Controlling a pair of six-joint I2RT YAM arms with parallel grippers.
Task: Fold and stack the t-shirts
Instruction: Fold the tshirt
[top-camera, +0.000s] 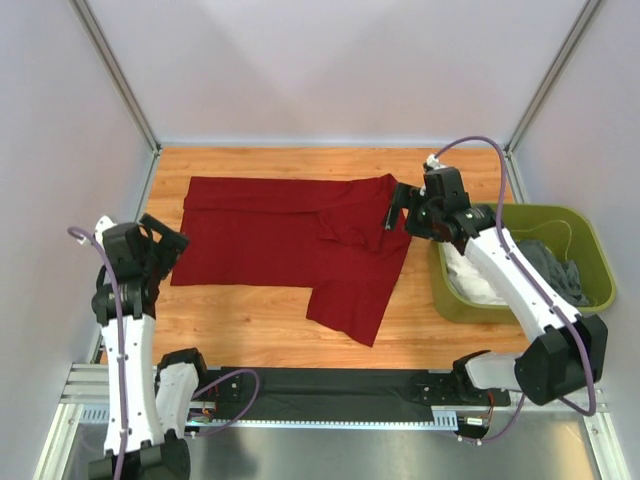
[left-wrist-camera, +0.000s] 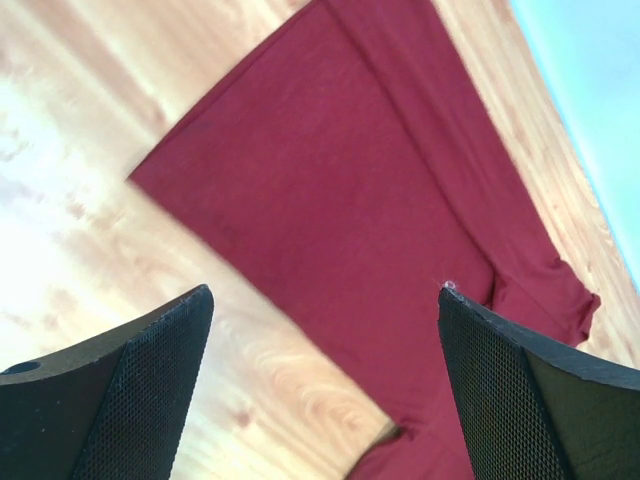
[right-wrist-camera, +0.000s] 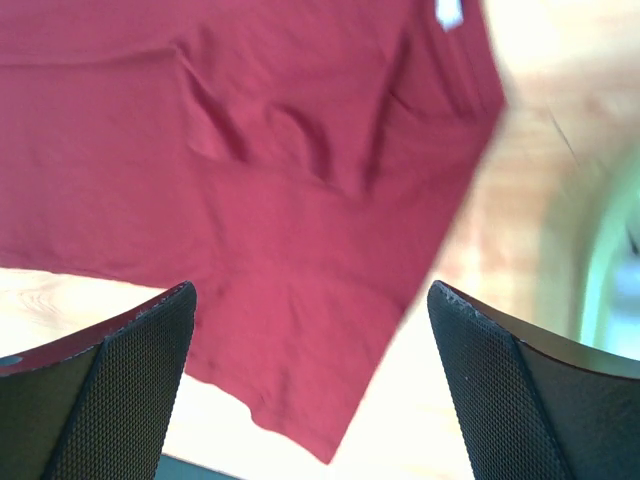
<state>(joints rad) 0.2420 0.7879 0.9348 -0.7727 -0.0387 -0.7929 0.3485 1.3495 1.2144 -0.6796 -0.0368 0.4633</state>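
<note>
The dark red t-shirt (top-camera: 290, 240) lies spread on the wooden table, one sleeve folded in at the upper right and one sleeve pointing to the near side. It also shows in the left wrist view (left-wrist-camera: 370, 190) and the right wrist view (right-wrist-camera: 250, 170), where its white neck label (right-wrist-camera: 449, 12) is at the top. My left gripper (top-camera: 160, 240) is open and empty, above the table just left of the shirt's hem. My right gripper (top-camera: 398, 212) is open and empty above the shirt's right edge. A white shirt (top-camera: 475, 280) and a dark grey shirt (top-camera: 555, 265) lie in the tub.
The olive-green plastic tub (top-camera: 595, 250) stands at the right edge of the table, under my right arm. White walls with metal posts close in the back and sides. A black rail runs along the near edge.
</note>
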